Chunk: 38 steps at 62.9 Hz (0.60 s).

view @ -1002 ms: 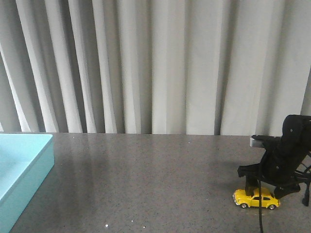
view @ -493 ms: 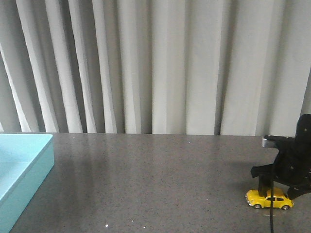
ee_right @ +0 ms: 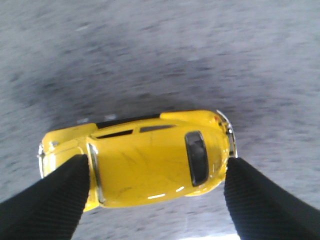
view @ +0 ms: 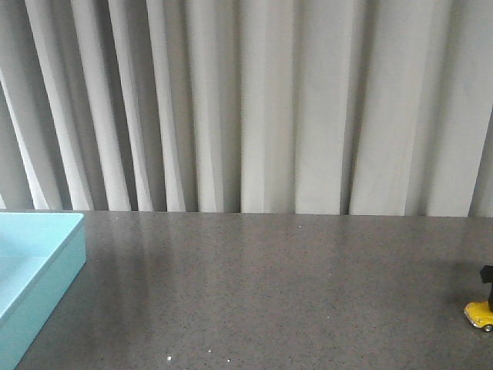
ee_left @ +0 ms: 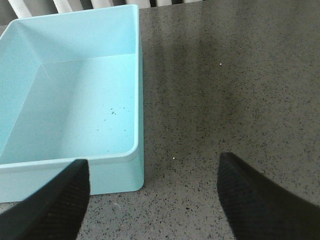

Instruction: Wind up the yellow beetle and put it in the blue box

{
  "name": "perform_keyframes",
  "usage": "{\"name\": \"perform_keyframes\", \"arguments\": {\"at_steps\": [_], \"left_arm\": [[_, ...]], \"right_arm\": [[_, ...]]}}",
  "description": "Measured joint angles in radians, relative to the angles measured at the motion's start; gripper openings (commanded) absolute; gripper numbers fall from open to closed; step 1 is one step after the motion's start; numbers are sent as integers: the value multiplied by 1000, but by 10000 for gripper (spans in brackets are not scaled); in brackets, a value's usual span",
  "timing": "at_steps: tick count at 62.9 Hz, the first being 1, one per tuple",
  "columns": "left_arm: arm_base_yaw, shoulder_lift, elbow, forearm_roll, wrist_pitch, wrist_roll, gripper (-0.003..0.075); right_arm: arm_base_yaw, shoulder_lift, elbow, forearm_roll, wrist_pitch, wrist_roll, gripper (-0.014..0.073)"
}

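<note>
Dragging the yellow beetle (ee_right: pixel 137 160) along the worktop (view: pixel 269 277) toward its right edge, your right tool (ee_right: pixel 155 200) straddled it lengthwise, likely winding it, while the left tool (ee_left: pixel 150 200) was spread beside the blue box (ee_left: pixel 75 100).

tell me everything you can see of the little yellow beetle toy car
The small glossy yellow beetle toy car has a rounded body, dark windows, chrome-like bumpers and faint scratches on its roof. It sits upright on its wheels on the speckled grey table, at the far right edge of the front view, where only one end shows. The right gripper straddles it, a black ribbed finger at each end; whether they press on it is unclear.
</note>
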Motion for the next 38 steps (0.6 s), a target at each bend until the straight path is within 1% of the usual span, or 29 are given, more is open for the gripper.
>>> {"name": "perform_keyframes", "arguments": {"at_steps": [14,38], "left_arm": [[0,0,0,0,0,0,524],[0,0,0,0,0,0,524]], "right_arm": [[-74,16,-3,55,-41,-9,537],[-80,27,-3,32,-165,12,537]]}}
